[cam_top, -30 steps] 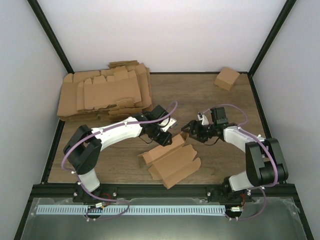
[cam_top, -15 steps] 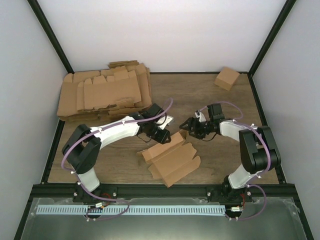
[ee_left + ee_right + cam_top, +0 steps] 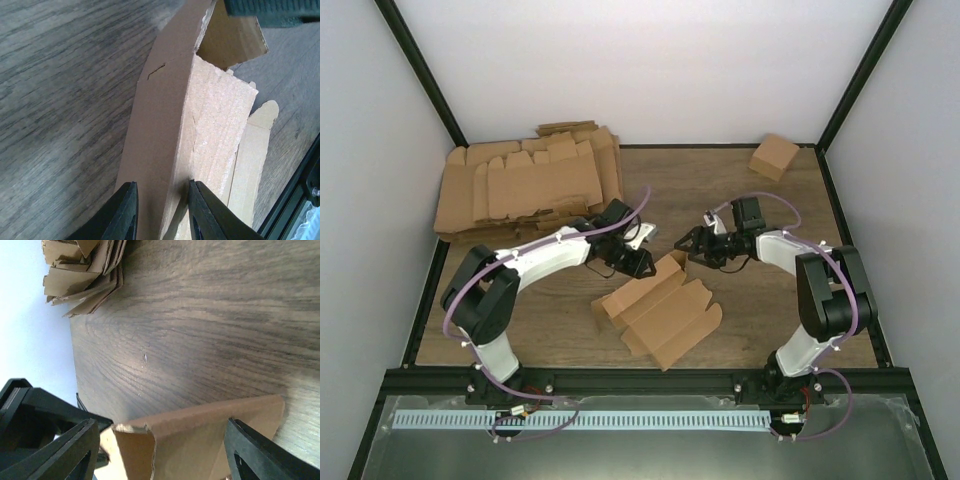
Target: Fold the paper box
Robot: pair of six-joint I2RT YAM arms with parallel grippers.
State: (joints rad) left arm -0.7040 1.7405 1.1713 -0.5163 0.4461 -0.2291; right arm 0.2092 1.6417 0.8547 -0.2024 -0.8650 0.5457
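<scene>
The paper box (image 3: 660,312) lies part-folded in the middle of the table, one long wall raised. My left gripper (image 3: 638,263) is at its far left end. In the left wrist view, that gripper (image 3: 162,210) is shut across a raised fold of the box (image 3: 170,125), one finger on each side. My right gripper (image 3: 692,245) is at the box's far right corner. In the right wrist view, it (image 3: 160,425) is open wide, with the torn-edged top of a flap (image 3: 200,440) standing between its fingers, apart from both.
A thick pile of brown cardboard blanks (image 3: 525,190) fills the far left corner and also shows in the right wrist view (image 3: 85,270). A small cube-like carton (image 3: 773,156) sits at the far right. Black frame posts and white walls bound the table.
My right gripper has moved left and farther back to the box's far corner, its jaws narrowing a little. My left gripper has drawn left and back, taking the box's end with it.
</scene>
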